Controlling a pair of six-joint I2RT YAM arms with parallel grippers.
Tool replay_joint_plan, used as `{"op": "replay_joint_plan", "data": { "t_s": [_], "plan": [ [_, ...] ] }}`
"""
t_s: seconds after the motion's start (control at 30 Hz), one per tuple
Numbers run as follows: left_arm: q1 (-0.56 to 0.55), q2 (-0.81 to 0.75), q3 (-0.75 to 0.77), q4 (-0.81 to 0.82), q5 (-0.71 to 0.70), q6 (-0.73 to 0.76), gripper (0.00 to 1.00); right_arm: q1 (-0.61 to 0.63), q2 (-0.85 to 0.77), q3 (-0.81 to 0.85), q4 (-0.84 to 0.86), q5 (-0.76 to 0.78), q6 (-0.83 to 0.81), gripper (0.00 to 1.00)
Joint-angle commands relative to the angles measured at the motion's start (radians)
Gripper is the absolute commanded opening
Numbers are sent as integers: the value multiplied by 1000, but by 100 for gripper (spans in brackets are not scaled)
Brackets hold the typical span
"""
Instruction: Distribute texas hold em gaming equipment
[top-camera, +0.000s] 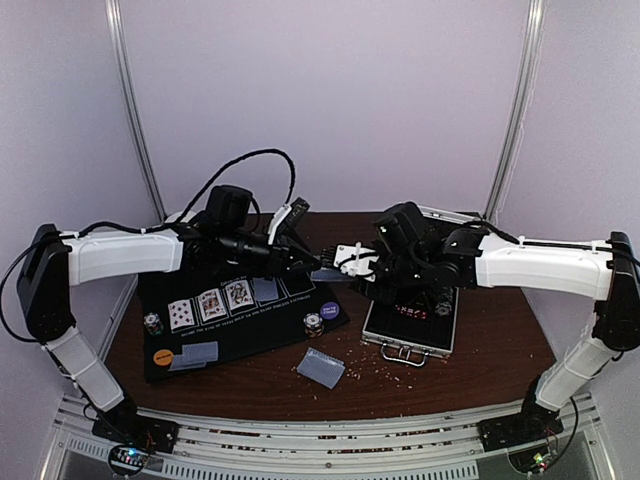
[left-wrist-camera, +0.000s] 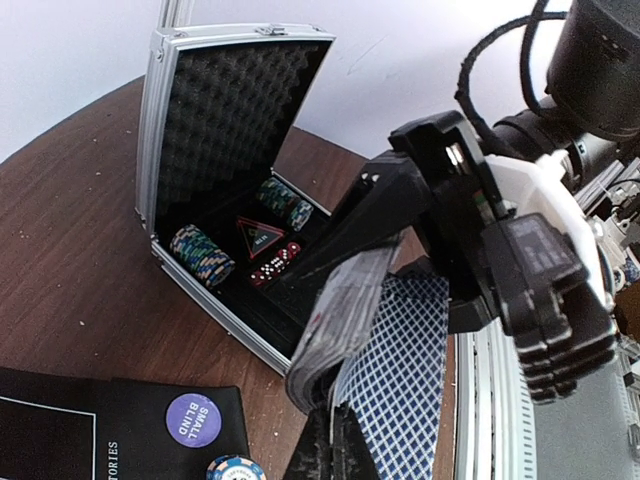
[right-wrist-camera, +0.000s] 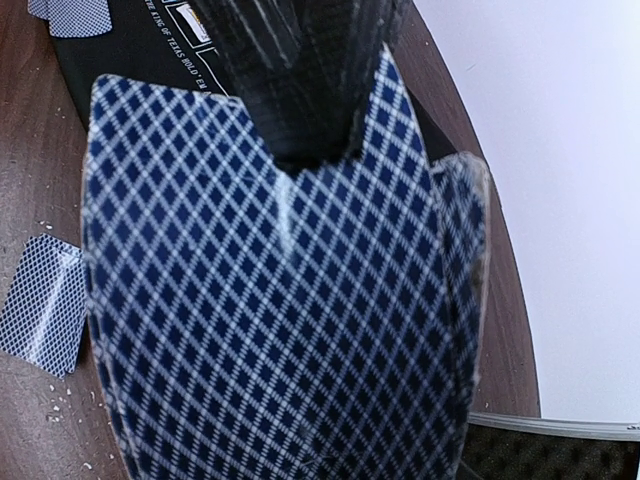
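Note:
My right gripper (top-camera: 345, 263) is shut on a deck of blue-backed cards (left-wrist-camera: 338, 318) and holds it above the table next to the mat's right edge. My left gripper (left-wrist-camera: 335, 420) meets it there and is shut on a single card (left-wrist-camera: 405, 385) peeled off the deck. That card's back (right-wrist-camera: 270, 300) fills the right wrist view, with the left fingers (right-wrist-camera: 300, 80) on its top edge. The black mat (top-camera: 250, 335) carries three face-up cards (top-camera: 210, 303), chip stacks (top-camera: 152, 322) (top-camera: 314, 324), a purple disc (top-camera: 330, 310), an orange disc (top-camera: 163, 355) and face-down cards (top-camera: 196, 354).
The open silver case (top-camera: 412, 330) lies under my right arm; it holds chip rolls (left-wrist-camera: 202, 255) and red dice (left-wrist-camera: 275, 265). Face-down cards (top-camera: 322, 367) lie on the wood in front of the mat. Crumbs are scattered on the table near them.

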Motion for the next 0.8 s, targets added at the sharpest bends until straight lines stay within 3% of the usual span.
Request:
{"op": "replay_joint_plan", "data": {
  "t_s": [0.0,0.37,0.6,0.7,0.77],
  "plan": [
    [0,-58,30,-68,-6,79,0,3,1,22,20,15,1,41],
    [55,-135,80,-284,-17,238,0,-20,8,8,22,41,6,41],
    [132,-179,145,-483,5,420,0,-42,5,-3,22,50,4,41],
    [184,-167,184,-590,-78,529,0,-48,0,-5,19,60,2,41],
    [192,-134,199,-612,-251,590,0,-47,-3,-6,19,66,-1,41]
  ]
}}
